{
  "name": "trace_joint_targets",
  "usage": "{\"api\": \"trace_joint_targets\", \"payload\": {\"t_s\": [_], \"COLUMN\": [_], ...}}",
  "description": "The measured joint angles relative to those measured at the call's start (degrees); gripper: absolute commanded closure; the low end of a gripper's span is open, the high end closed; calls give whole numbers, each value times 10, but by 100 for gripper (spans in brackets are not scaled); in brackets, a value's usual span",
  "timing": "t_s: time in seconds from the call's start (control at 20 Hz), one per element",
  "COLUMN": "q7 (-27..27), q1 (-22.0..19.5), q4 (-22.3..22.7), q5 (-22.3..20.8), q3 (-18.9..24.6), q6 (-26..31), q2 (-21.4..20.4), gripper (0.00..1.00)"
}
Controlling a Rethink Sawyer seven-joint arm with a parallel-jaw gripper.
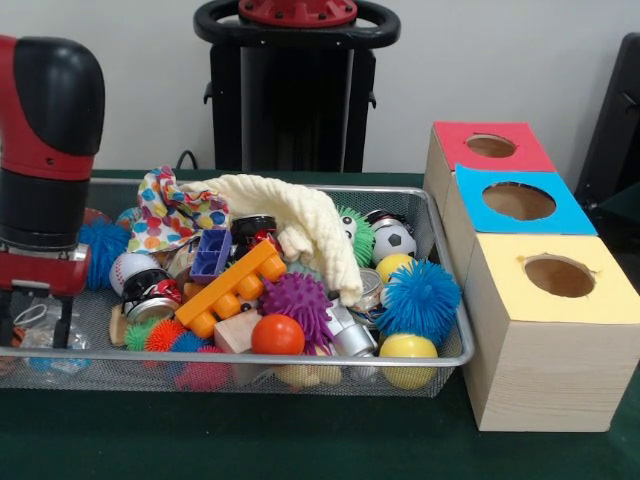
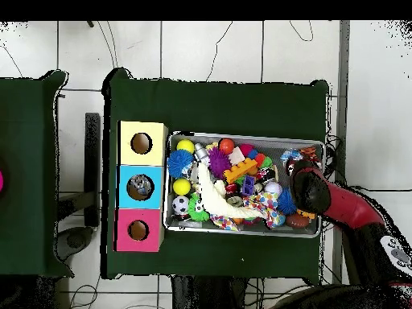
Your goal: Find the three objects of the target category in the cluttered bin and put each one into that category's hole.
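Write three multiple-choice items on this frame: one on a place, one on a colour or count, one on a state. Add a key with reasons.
1. Where does the gripper hang in the front view?
A. over the yellow box
B. over the left end of the wire bin
C. outside the bin, above the green cloth

2. What colours are the three box tops, from far to near in the front view?
A. red, blue, yellow
B. yellow, red, blue
C. blue, yellow, red

3. How does the cream cloth lie?
A. folded flat beside the bin
B. stuffed into a hole
C. draped over the toys in the bin

Key: 1 B, the arm comes down at the bin's left end. 2 A, the red box is farthest, then the blue box, then the yellow box. 3 C, the cloth spreads over the toy pile.
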Motion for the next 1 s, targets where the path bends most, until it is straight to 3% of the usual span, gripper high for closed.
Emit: {"api": "trace_joint_targets", "payload": {"t_s": [0.3,0.35,1.0], "q7": [0,0,0], "q1": [0,-1,-35], "q4": [-13,-15,-26], "q5": [3,3,3], "q3": [7,8,53], "q6": [40,46,95], "q2": [0,0,5], "gripper": [0,100,100]}}
